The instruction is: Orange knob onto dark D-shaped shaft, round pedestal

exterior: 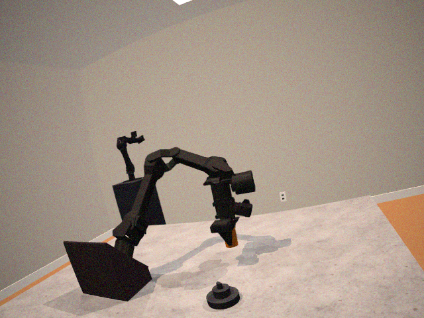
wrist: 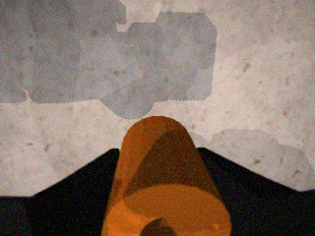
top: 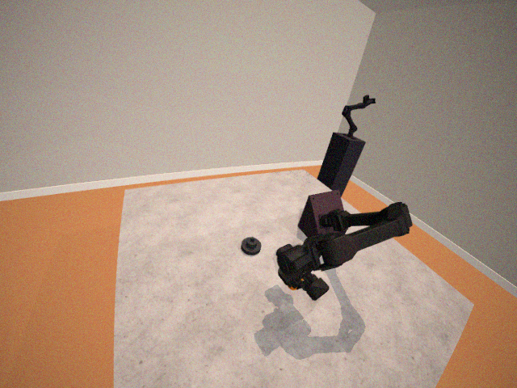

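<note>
The orange knob [top: 292,288] [exterior: 233,239] [wrist: 169,169] is upright between the fingers of my gripper [exterior: 230,238] [wrist: 157,155], which is shut on its sides. The knob hangs a little above the table. Its hole shows at the bottom edge of the wrist view, partly cut off, so its flat side is hard to make out. The dark round pedestal [top: 250,250] [exterior: 223,301] stands on the table, apart from the gripper, with the short shaft [exterior: 219,284] upright on its stepped top. The shaft's flat side cannot be made out. The pedestal is outside the wrist view.
The arm's dark wedge-shaped base [top: 325,208] [exterior: 106,270] stands on the pale mottled table top [top: 179,267] [exterior: 328,253]. A second small arm on a dark block [top: 340,162] [exterior: 126,201] stands behind it. The arm's shadow falls on the table.
</note>
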Action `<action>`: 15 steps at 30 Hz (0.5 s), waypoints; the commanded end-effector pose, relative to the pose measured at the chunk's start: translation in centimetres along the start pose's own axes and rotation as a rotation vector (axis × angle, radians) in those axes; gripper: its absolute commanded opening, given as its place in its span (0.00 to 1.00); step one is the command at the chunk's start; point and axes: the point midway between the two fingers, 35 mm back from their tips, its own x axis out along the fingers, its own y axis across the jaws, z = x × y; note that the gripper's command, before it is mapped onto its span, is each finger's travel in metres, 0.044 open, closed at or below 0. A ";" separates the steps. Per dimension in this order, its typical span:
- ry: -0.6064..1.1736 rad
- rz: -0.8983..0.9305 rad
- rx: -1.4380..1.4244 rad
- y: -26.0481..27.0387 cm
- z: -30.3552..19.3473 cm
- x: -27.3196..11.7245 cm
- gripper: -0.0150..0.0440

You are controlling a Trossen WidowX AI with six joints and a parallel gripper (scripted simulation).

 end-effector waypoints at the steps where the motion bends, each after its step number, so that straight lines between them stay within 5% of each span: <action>1: -0.009 0.004 -0.006 -0.2 0.1 -2.6 0.25; 15: -0.010 0.017 -0.004 -0.8 -0.7 -8.0 0.25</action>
